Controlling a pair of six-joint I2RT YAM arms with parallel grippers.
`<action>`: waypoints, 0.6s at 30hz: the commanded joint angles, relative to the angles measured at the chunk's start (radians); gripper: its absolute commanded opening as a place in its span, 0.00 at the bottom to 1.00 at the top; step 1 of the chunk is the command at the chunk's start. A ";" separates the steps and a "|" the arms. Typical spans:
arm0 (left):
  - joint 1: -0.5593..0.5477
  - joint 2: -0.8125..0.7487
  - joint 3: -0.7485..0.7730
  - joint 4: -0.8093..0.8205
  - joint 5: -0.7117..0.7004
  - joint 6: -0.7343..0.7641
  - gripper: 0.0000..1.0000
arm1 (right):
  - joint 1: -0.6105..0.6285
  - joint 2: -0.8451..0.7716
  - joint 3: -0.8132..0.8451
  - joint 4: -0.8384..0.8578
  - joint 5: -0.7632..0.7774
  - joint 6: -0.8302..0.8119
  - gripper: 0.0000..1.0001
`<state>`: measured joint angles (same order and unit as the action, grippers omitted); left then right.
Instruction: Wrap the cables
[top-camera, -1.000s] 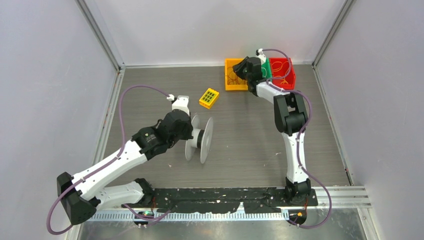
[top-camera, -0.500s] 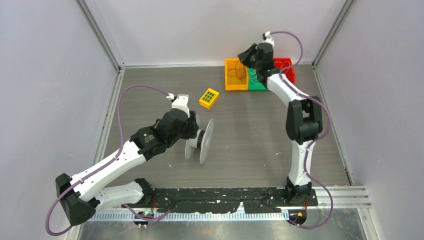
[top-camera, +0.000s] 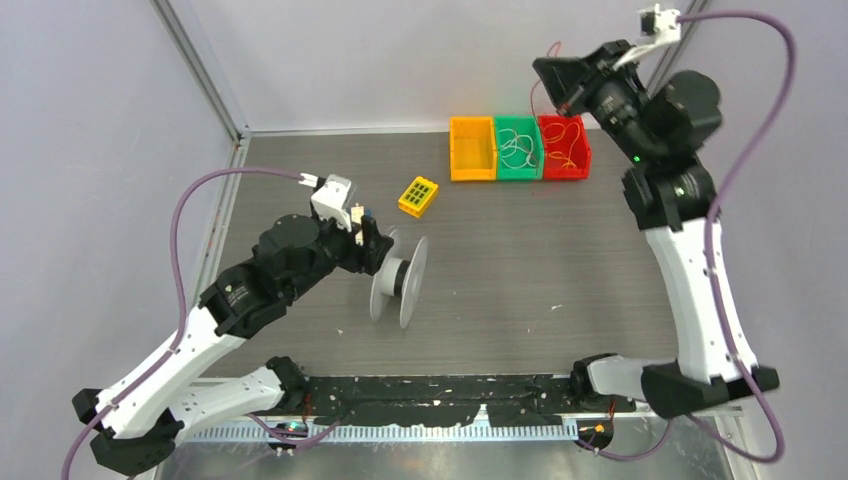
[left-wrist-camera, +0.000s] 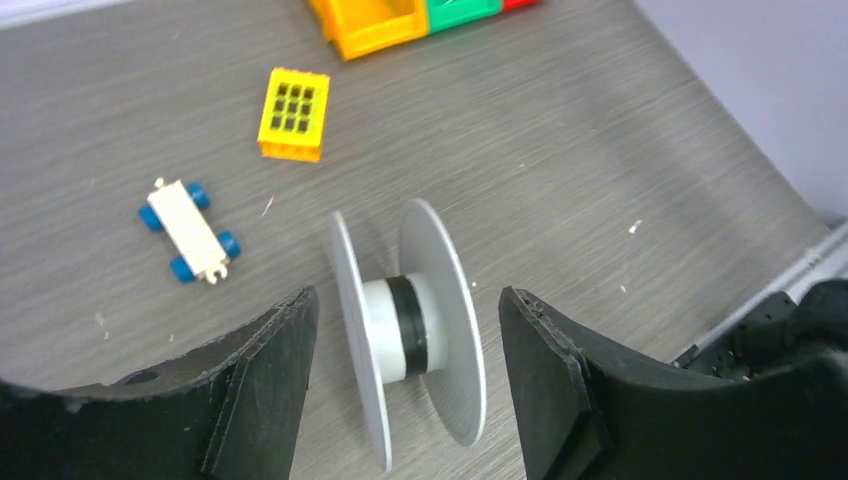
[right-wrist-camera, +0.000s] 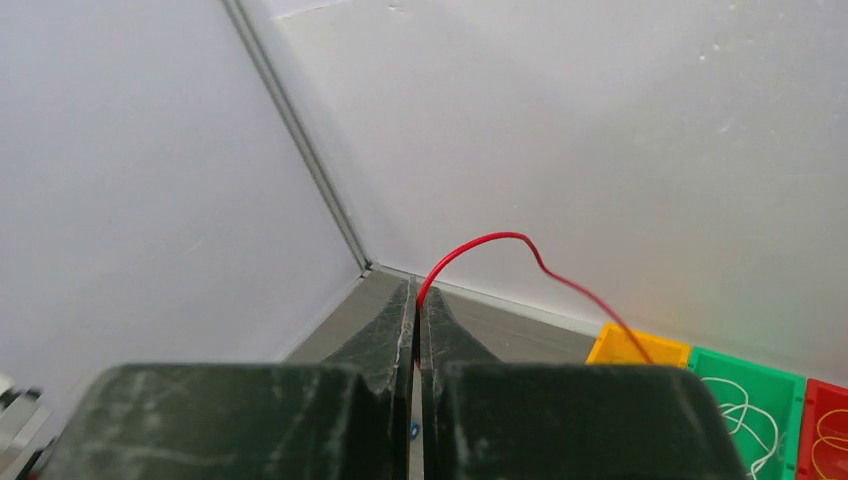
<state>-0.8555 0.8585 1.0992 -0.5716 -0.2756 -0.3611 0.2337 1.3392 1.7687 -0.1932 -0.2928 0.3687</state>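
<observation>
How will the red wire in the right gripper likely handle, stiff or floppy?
The red wire arcs up from the shut right gripper, then droops toward the yellow bin, so it is probably floppy with a little spring. Being thread-thin, it is likely very light and apt to swing. Pinched only at the tips, it might slip if tugged.

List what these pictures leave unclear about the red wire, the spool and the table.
- Red wire: right wrist view, far end vanishes behind the body of the right gripper; top view, too thin to trace.
- Spool: left wrist view, dark band on the hub is of unclear material.
- White wheeled block: top view, mostly hidden by the left arm.
</observation>
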 joint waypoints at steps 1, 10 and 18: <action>-0.001 -0.001 0.078 0.054 0.233 0.166 0.69 | 0.002 -0.124 -0.066 -0.159 -0.101 -0.064 0.05; -0.001 0.009 0.074 0.228 0.725 0.390 0.73 | 0.001 -0.448 -0.403 0.052 -0.386 0.271 0.05; -0.007 0.138 0.140 0.273 0.886 0.391 0.73 | 0.000 -0.580 -0.609 0.315 -0.516 0.511 0.06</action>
<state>-0.8570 0.9279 1.1839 -0.3809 0.5026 0.0147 0.2337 0.8059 1.2434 -0.1196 -0.6987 0.6987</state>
